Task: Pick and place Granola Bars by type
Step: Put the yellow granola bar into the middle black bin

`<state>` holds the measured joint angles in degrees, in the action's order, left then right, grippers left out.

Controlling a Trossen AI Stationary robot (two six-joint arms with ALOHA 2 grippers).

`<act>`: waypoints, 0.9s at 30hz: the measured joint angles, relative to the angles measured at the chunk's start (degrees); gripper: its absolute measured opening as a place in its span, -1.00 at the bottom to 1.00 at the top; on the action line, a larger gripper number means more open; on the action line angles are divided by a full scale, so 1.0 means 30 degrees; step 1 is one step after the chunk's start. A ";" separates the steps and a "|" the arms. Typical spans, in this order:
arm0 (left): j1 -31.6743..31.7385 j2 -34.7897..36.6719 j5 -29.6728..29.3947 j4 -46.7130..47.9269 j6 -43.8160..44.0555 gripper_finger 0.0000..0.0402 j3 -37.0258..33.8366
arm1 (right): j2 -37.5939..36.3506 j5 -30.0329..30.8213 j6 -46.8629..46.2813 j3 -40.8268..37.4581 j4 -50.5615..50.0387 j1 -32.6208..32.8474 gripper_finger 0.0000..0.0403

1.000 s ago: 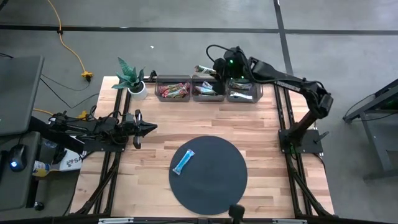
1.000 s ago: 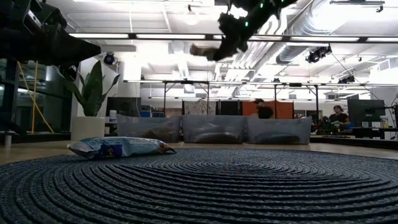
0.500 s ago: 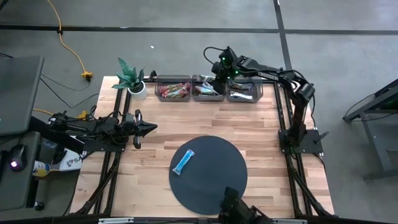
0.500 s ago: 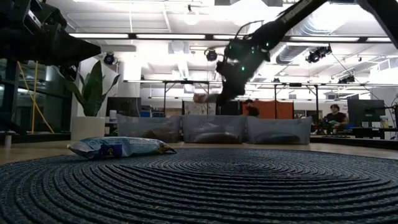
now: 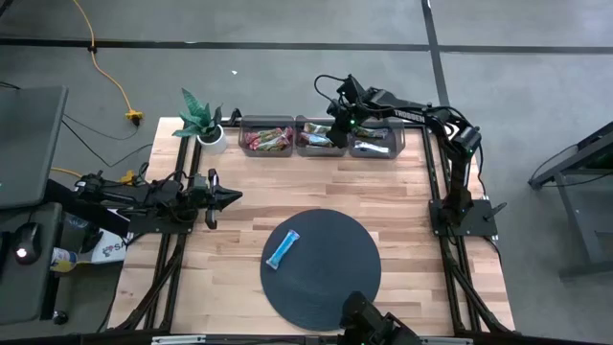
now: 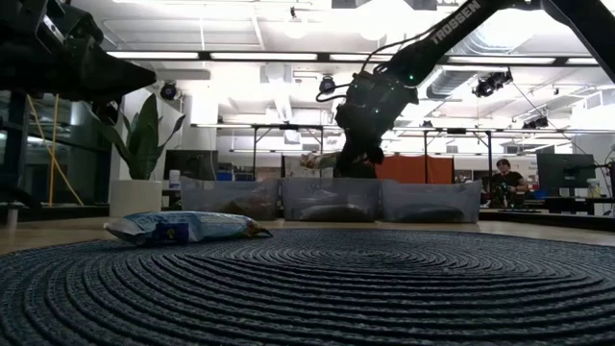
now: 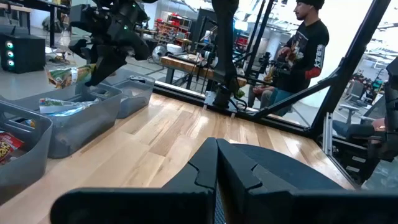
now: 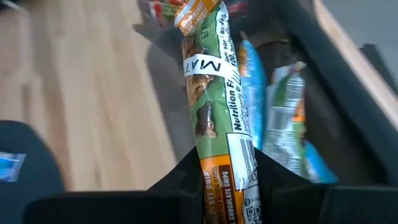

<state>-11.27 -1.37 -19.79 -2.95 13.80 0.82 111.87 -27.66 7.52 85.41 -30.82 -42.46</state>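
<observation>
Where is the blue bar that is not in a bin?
High view: the blue bar lies on the left part of the dark disc, near the table's front, away from both grippers.

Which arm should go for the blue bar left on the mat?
Left. Its gripper hangs idle beside the round mat, near the blue bar. The right gripper is over the middle bin, shut on a green bar.

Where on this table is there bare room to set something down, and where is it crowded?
Free: the wood between the bins and the dark round mat, and most of the mat beside the blue bar. Crowded: the bin row, where the right hand holds a green bar. The left hand waits at the left edge.
</observation>
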 joint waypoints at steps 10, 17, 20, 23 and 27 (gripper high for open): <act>0.0000 0.0007 0.0000 0.0003 0.0000 -0.99 0.0000 | 0.0000 -0.1916 -0.0864 0.0000 0.0003 0.0000 -0.71; 0.0000 0.0003 0.0007 0.0000 0.0000 -0.99 -0.0003 | 0.0000 -0.1028 -0.0801 0.0000 0.0078 0.0000 -0.71; 0.0000 0.0001 0.0007 -0.0004 0.0000 -0.99 0.0000 | 0.0000 -0.0765 -0.0457 0.0000 0.0076 0.0000 -0.71; 0.0000 0.0007 0.0007 -0.0001 0.0000 -0.99 0.0000 | 0.0000 -0.0492 -0.0413 0.0000 0.0200 0.0000 -0.71; 0.0000 0.0003 0.0007 0.0004 0.0000 -0.99 0.0000 | 0.0000 -0.0231 -0.0369 0.0000 0.0429 -0.0009 -0.71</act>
<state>-11.27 -1.36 -19.77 -2.94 13.80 0.82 111.87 -28.35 6.42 85.41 -29.53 -42.48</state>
